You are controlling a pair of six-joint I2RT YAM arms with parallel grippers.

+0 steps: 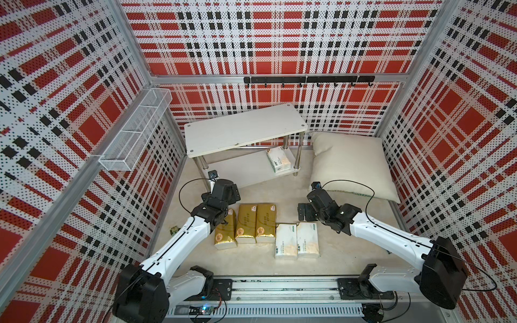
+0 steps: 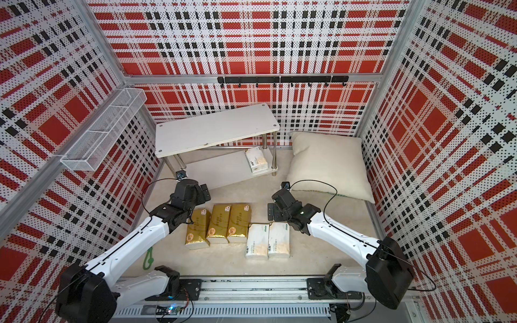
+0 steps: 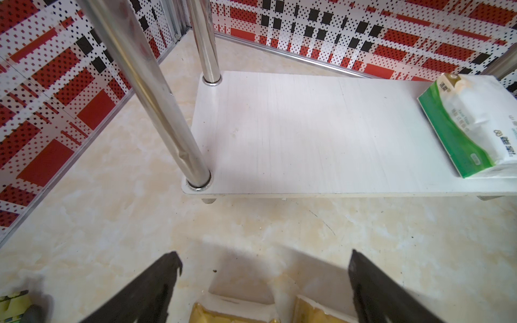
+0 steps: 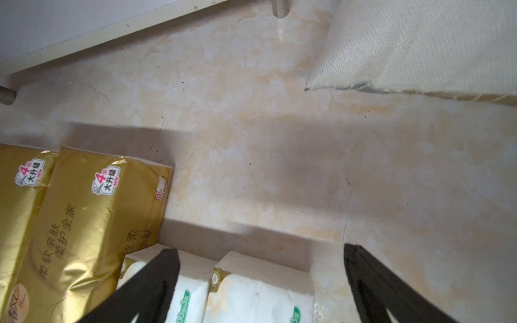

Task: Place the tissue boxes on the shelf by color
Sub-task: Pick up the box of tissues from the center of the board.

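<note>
Tissue packs: three gold (image 1: 246, 223) beside two white (image 1: 297, 240); cream pillow (image 1: 352, 162) flanks the shelf (image 1: 243, 128); both claws, left (image 3: 264, 263) and right (image 4: 261, 256), gape empty.

One pack (image 1: 278, 160) on shelf's (image 1: 246, 128) lower board; five (image 1: 265, 223) before it.

Showed three shiny gold tissue packs (image 1: 246, 223) beside two white, peach-printed ones (image 1: 296, 240) before the white-boarded, chrome-legged shelf (image 1: 243, 128). Held a third white pack (image 3: 472, 123), green-sided, on the shelf's lower board. Wore red, black and white plaid on the walls (image 1: 279, 36) behind the shelf, cream on the pillow (image 1: 349, 162) beside it.
</note>
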